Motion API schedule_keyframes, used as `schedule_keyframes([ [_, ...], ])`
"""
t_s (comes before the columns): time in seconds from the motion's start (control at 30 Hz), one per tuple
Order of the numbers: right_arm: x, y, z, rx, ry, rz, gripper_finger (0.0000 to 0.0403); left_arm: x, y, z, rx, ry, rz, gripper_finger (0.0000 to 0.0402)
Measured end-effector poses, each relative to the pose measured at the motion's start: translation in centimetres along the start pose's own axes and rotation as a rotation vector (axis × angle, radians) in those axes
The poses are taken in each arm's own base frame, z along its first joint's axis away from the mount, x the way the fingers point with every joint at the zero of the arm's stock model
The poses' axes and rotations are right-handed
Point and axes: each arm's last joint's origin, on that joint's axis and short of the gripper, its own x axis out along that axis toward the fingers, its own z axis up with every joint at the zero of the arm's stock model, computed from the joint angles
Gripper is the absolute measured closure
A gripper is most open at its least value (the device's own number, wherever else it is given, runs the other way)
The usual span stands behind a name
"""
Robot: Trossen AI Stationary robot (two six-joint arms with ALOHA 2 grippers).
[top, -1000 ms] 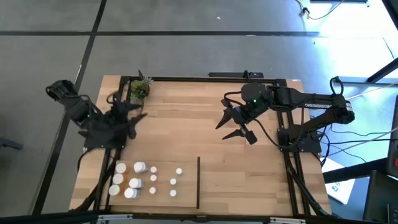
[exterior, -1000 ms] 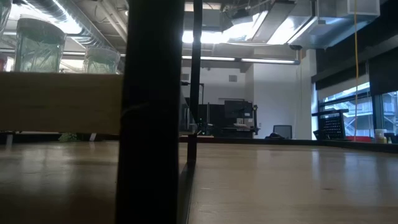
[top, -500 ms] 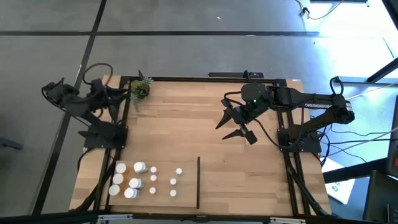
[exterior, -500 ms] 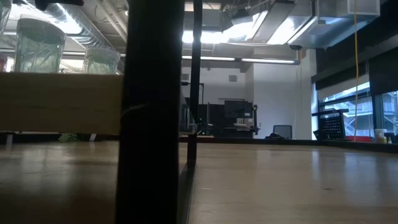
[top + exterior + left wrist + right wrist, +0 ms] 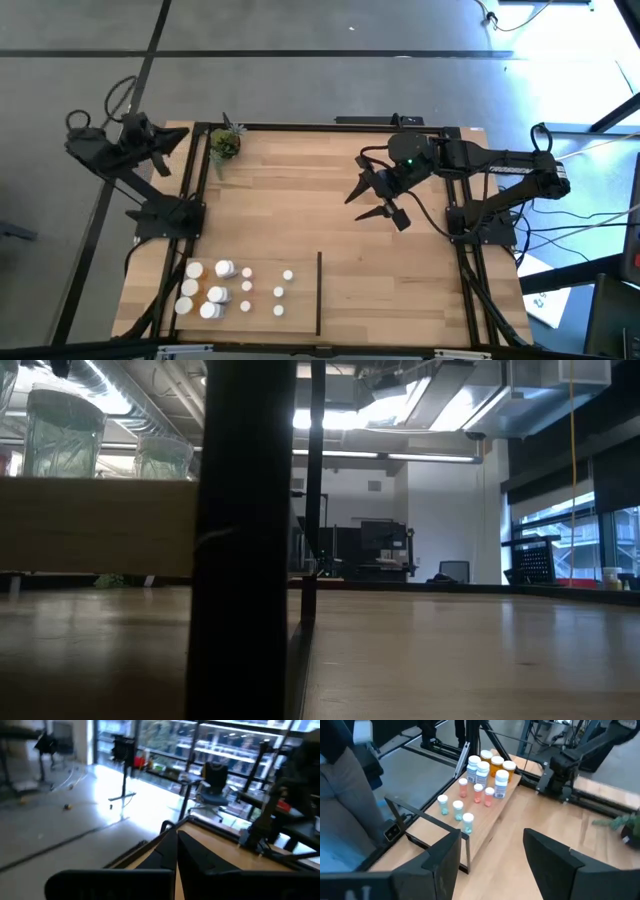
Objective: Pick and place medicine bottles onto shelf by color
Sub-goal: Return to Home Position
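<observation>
Trouble from here looks unlikely, since the sorting appears finished and only the retreat remains. The medicine bottles [image 5: 225,285] stand in a tight cluster on the near left part of the shelf [image 5: 400,270], left of the black divider strip [image 5: 319,292], with large white and orange ones at the edge and small ones beside them. The left gripper [image 5: 176,837], fingers pressed together and holding nothing, is drawn back beyond the far left rail, close to the small potted plant [image 5: 224,145]. A careless swing there could clip the plant or the rail. The right gripper [image 5: 375,197] hangs over bare wood of the table top, off the shelf, fingers spread and empty, well apart from the bottles. A low sweep toward the near left corner would topple the cluster, because the bottles stand close and would knock one another down. Labels wrap the larger bottles, but no writing on them can be read, and no brand shows anywhere
</observation>
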Motion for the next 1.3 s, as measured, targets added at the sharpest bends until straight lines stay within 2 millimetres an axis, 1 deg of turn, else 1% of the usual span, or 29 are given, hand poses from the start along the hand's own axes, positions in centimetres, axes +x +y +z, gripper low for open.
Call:
schedule_keyframes([
  [0.1, 0.0, 0.0, -0.1, 0.03, 0.005, 0.001, 0.0185, -0.3, 0.4, 0.4, 0.065, -0.023, -0.065, 0.04],
  [0.2, -1.0, -0.1, -0.1, 0.073, 0.001, -0.016, 0.0185, -0.7, 1.2, 0.7, 0.091, -0.05, -0.163, 0.0401],
  [0.3, -2.8, 0.2, 0.4, 0.08, -0.039, -0.046, 0.0185, -1.1, 2.2, 0.8, 0.094, -0.072, -0.24, 0.0401],
  [0.4, -5.1, 0.7, 0.7, 0.08, -0.077, -0.081, 0.0185, -1.4, 3.4, 0.7, 0.069, -0.097, -0.302, 0.0401],
  [0.5, -7.5, 1.3, 0.5, 0.089, -0.064, -0.18, 0.0185, -1.6, 4.3, 0.5, 0.066, -0.127, -0.361, 0.0401],
  [0.57, -8.9, 1.7, 0.1, 0.102, -0.06, -0.247, 0.0185, -1.4, 4.4, 0.4, 0.081, -0.13, -0.367, 0.0401],
  [0.7, -11.5, 2.8, -0.9, 0.124, -0.154, -0.312, 0.0185, -1.2, 4.1, 0.3, 0.123, -0.136, -0.411, 0.0401],
  [0.8, -13.0, 3.9, -2.3, 0.156, -0.214, -0.345, 0.0185, -0.8, 3.3, -0.3, 0.134, -0.122, -0.445, 0.0401],
  [0.87, -13.5, 4.6, -3.3, 0.165, -0.248, -0.358, 0.0185, -0.6, 2.8, -0.4, 0.113, -0.131, -0.466, 0.0401],
  [0.93, -14.0, 5.3, -4.1, 0.171, -0.288, -0.365, 0.0185, -0.3, 2.1, -1.0, 0.117, -0.128, -0.479, 0.0401],
  [1.1, -14.9, 6.7, -6.5, 0.205, -0.318, -0.445, 0.0185, 0.7, -0.1, -3.3, 0.139, -0.109, -0.479, 0.0401],
  [1.3, -16.0, 8.4, -9.0, 0.24, -0.372, -0.498, 0.0185, 1.5, -2.5, -5.7, 0.106, -0.129, -0.486, 0.0401],
])
